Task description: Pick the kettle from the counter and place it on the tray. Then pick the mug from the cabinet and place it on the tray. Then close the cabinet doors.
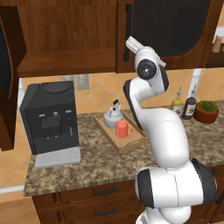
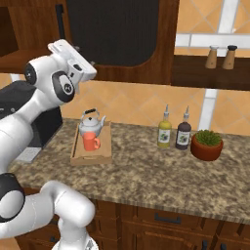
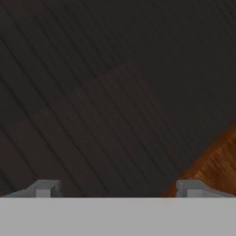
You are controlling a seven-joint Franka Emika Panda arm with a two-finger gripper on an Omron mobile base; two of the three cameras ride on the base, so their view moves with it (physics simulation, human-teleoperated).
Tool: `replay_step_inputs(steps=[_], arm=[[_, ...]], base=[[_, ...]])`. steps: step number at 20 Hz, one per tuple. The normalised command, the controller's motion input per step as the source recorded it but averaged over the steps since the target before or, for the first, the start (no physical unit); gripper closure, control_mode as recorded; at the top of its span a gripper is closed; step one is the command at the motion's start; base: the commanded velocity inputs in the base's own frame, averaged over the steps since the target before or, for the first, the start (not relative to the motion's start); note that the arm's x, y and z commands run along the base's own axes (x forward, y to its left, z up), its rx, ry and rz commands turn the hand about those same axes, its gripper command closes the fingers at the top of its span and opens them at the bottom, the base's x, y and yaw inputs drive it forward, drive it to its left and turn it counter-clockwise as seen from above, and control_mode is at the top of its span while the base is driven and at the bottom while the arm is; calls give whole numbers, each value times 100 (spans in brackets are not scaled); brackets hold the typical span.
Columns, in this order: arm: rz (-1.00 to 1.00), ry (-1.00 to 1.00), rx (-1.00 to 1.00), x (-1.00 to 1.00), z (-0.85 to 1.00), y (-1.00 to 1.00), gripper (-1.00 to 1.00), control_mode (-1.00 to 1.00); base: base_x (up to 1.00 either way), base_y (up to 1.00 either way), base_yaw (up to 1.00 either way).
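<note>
The silvery kettle (image 1: 113,116) (image 2: 91,123) and the orange-red mug (image 1: 123,129) (image 2: 90,141) both stand on the light-wood tray (image 1: 132,142) (image 2: 99,158) on the granite counter (image 1: 87,168). My gripper (image 3: 117,189) is raised high in front of the cabinet, close to the dark glass of the right cabinet door (image 1: 175,26) (image 2: 117,29), which looks shut. The fingertips (image 3: 44,188) stand wide apart, open, with nothing between them. The left door (image 1: 6,78) hangs open at the far left, baring the cabinet shelf (image 1: 65,65).
A black coffee machine (image 1: 50,120) stands left of the tray. Two bottles (image 2: 165,132) (image 2: 183,134) and an orange plant pot (image 2: 207,145) stand to the right. The right door's black bar handle (image 1: 127,33) is just beside my hand.
</note>
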Motion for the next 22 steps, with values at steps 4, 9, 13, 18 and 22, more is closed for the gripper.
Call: replay_step_inputs(steps=[4,9,13,18,22], arm=[[-11,0,-13,36,-14,-12,-100,-100],[-5,0,-3,3,-2,-5,-100,-100],[0,-2,0,-40,23,9,-100,-100],[0,-1,1,-64,26,2,-100,-100],[0,0,0,-91,10,1,-100,-100]], base=[[0,0,0],[0,0,0],[0,0,0],[0,0,0],[0,0,0]])
